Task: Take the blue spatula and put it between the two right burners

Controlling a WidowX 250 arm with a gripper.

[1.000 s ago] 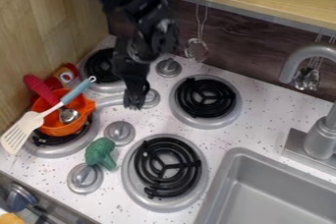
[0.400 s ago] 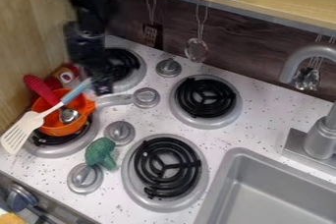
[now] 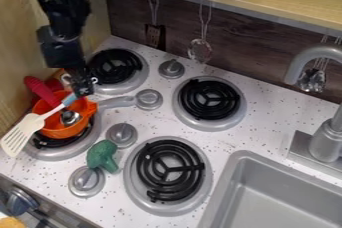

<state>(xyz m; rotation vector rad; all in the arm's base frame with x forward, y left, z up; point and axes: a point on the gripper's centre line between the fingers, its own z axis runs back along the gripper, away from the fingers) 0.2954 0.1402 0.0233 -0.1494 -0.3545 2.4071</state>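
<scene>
The gripper (image 3: pixel 83 91) hangs at the left, over the upper end of the spatula's blue handle; whether it holds the handle is unclear. The spatula (image 3: pixel 30 128) has a cream slotted head and lies slanted across an orange pot (image 3: pixel 61 131), its head down to the lower left. Two burners make up the right pair: the back right burner (image 3: pixel 209 99) and the front right burner (image 3: pixel 171 170).
The pot stands on the front left burner with a red-handled utensil and a metal spoon in it. Green broccoli (image 3: pixel 101 155) lies among the knobs. A sink (image 3: pixel 230 172) and faucet (image 3: pixel 321 54) are at right, a shelf (image 3: pixel 287 2) above.
The gripper has moved left and slightly up in the picture from the middle of the stove to the spatula's blue handle. The spatula and pot look unmoved.
</scene>
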